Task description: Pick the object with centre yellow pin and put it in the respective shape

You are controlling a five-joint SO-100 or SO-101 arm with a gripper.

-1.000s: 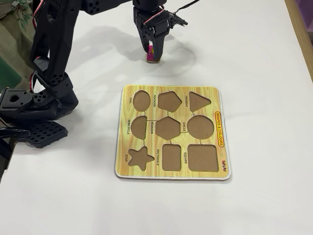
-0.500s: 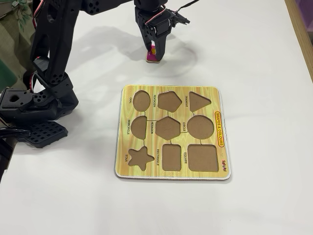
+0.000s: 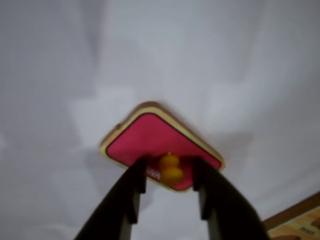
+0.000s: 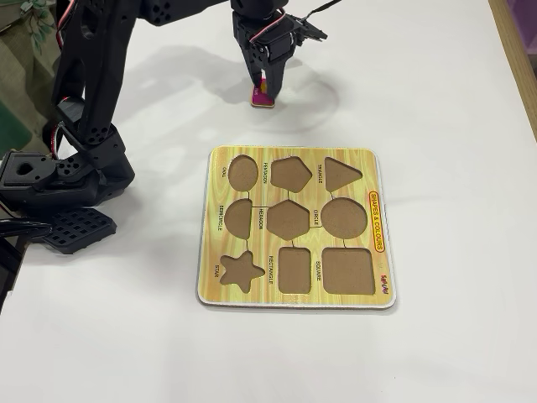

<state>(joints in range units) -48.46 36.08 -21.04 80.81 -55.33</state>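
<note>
A flat pink piece [image 3: 150, 137] with a pale yellow rim and rounded corners lies on the white table. A yellow pin [image 3: 170, 167] stands at its centre. My gripper [image 3: 169, 167] is low over the piece, with one dark finger on each side of the pin. A small gap shows on both sides, so the jaws are open around it. In the fixed view the gripper [image 4: 264, 86] points down at the piece [image 4: 262, 100], at the far side of the table beyond the wooden shape board [image 4: 294, 154]. Most of the piece is hidden there.
The shape board has several empty cut-outs, among them oval, pentagon, triangle, circle, star and square. Its corner shows in the wrist view [image 3: 300, 222] at the bottom right. The arm's black base [image 4: 59, 180] stands at the left of the fixed view.
</note>
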